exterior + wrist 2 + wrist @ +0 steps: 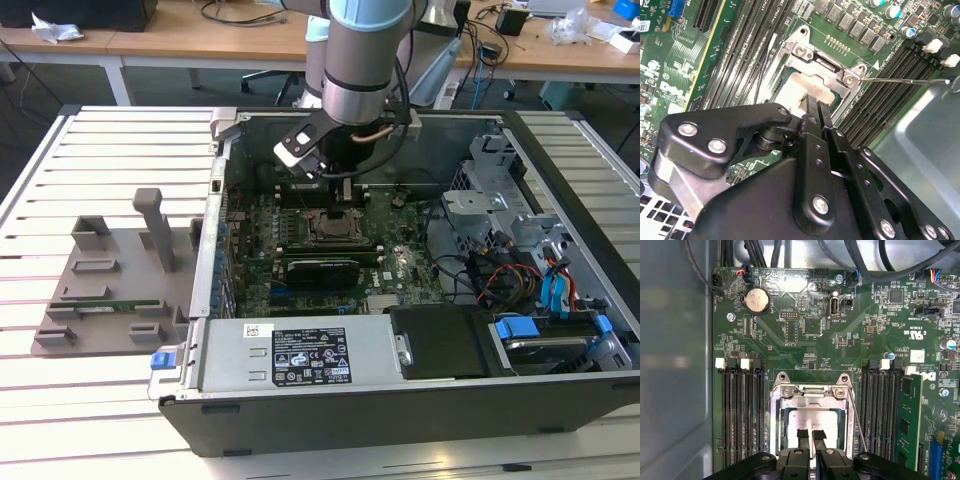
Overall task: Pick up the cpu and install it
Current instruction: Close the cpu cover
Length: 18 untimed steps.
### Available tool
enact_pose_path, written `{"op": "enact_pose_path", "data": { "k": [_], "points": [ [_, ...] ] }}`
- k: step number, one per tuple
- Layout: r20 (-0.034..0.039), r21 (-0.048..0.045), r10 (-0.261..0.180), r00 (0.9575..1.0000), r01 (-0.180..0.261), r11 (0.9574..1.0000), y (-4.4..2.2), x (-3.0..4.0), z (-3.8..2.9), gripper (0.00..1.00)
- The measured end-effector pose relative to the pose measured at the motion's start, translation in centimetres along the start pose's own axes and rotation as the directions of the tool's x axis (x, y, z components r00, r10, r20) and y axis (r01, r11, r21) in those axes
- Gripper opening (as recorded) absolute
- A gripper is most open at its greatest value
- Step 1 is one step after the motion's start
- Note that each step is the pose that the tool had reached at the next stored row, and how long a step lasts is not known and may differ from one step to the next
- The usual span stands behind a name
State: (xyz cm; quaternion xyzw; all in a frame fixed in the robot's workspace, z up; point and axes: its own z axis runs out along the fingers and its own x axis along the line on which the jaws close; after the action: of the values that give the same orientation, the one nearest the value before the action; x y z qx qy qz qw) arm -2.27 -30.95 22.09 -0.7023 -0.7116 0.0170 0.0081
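Black finger links of the gripper [811,436] come nearest in both wrist views. The jaws stand narrow, the two tips almost together with a sliver of light between them and nothing clamped that I can see. They point down at the cpu [810,421], whose silvery top lies flat inside the steel socket frame [812,391]. Whether the tips touch it or hover just above it cannot be told. The chip sits square within the frame's window, which suggests it is already seated. Tips drawn this close suit pressing or checking rather than carrying.

Beside the frame a thin wire lever [905,80] sticks out over the memory slots [742,410], so I judge the socket is not yet latched. One green memory stick [907,422] stands in the slots on the frame's other side. Farther along the motherboard [805,330] sits a coin cell [756,300], and beyond it dark cables [755,250] run along the case wall.

In the exterior view the arm [365,60] drops from the upper centre into the open computer case [400,405]. A grey fixture tray [110,280] lies at middle left on the slatted table [100,140], well apart from the work. Wooden desks [180,40] stand along the top of the frame.
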Motion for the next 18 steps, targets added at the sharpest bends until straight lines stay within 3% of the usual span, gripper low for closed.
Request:
{"op": "enact_pose_path", "data": {
  "k": [18],
  "points": [
    [0.0001,0.0001,0.0,1.0,0.0,1.0,-0.06,-0.02,-1.55,0.17]
  ]
}}
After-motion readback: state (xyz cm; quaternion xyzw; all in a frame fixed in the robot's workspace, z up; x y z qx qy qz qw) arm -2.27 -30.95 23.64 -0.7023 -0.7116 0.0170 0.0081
